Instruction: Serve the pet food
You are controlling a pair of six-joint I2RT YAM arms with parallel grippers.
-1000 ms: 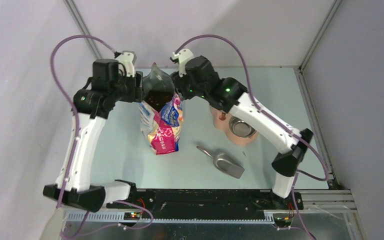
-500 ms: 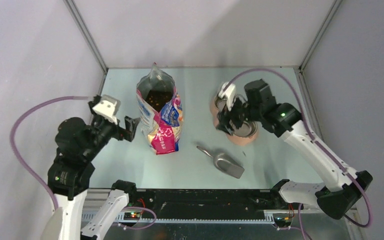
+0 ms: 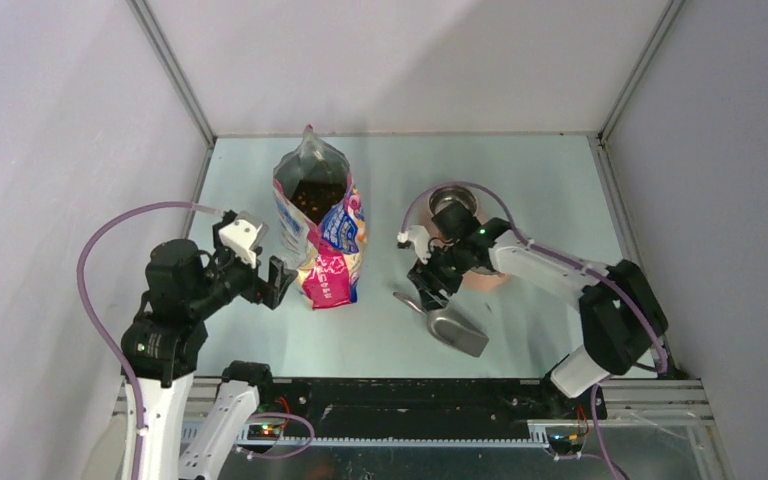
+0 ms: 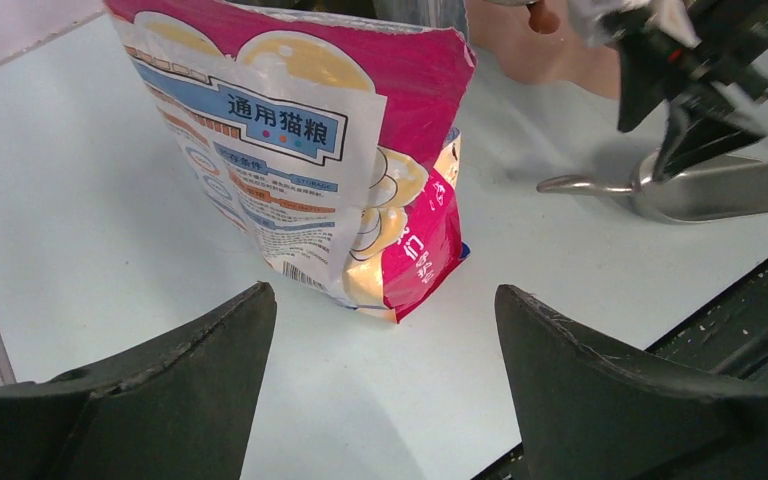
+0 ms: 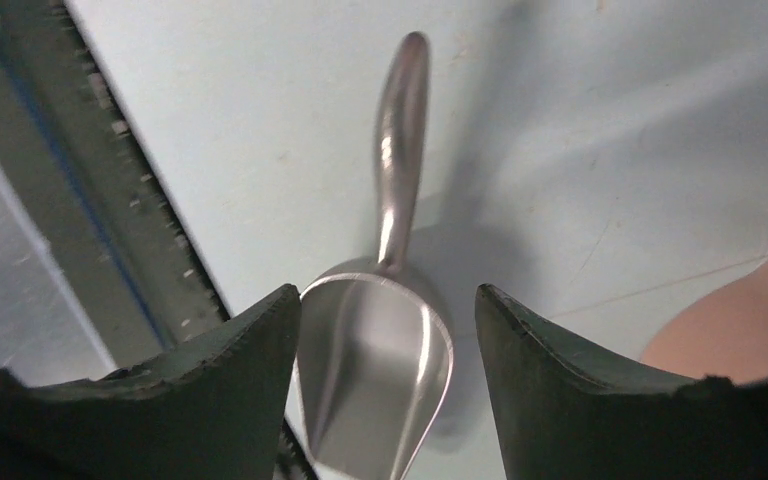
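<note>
Up top, the pet food point(image 3: 317, 195) sits inside the open bag point(image 3: 328, 262). The bowl point(image 3: 452, 204) looks empty, though it is too small to be sure. From the left wrist, the left gripper point(image 4: 385, 310) is spread wide, facing the bag. From the right wrist, the right gripper point(image 5: 388, 295) hangs open over the scoop point(image 5: 380, 370). Picking up the scoop seems to be the step now. Next it should drop down and pinch the handle point(image 5: 400, 150).

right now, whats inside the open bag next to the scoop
Dark brown kibble shows through the open top of the bag in the overhead view. How far down it fills cannot be seen, because the printed walls cover it.
</note>
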